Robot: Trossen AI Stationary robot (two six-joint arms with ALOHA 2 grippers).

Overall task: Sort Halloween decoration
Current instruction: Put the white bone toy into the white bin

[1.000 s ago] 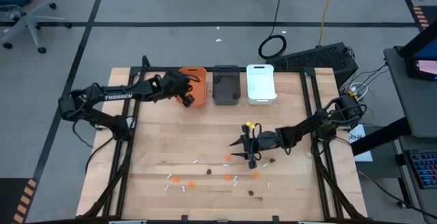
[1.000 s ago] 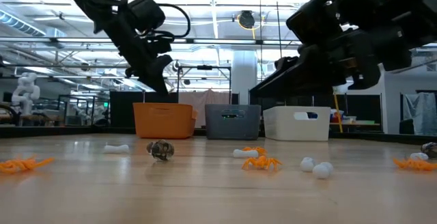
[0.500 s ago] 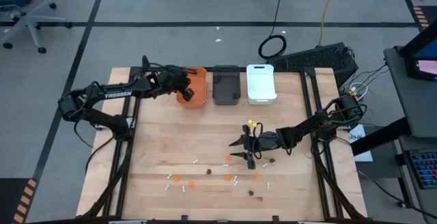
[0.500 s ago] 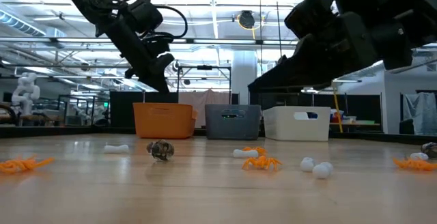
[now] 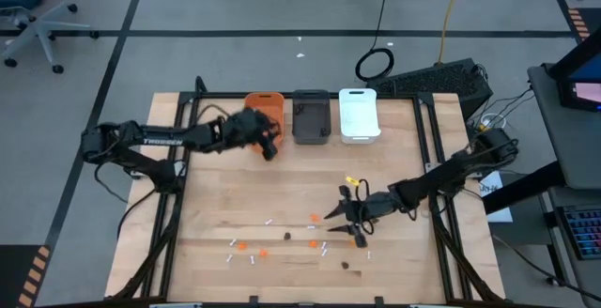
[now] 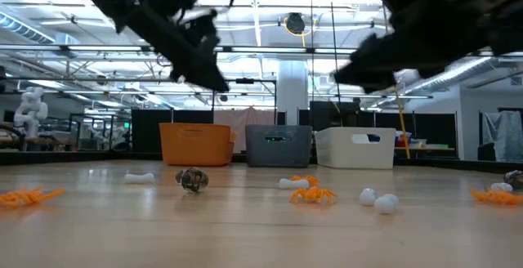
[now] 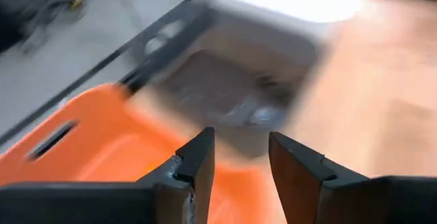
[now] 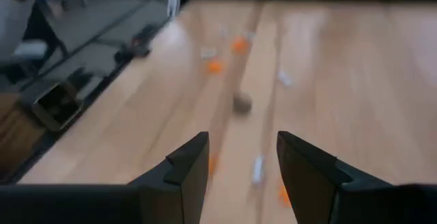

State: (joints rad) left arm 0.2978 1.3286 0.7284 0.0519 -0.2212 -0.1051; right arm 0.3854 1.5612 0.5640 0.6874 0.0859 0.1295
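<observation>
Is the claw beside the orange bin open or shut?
Open. In its wrist view the left gripper shows a clear gap between its fingers, nothing held, with the orange bin ahead.

The desk has decorations on it left of the right gripper. Three bins line the far edge, with the left gripper just before the orange one. Small decorations scatter across the near strip.
</observation>
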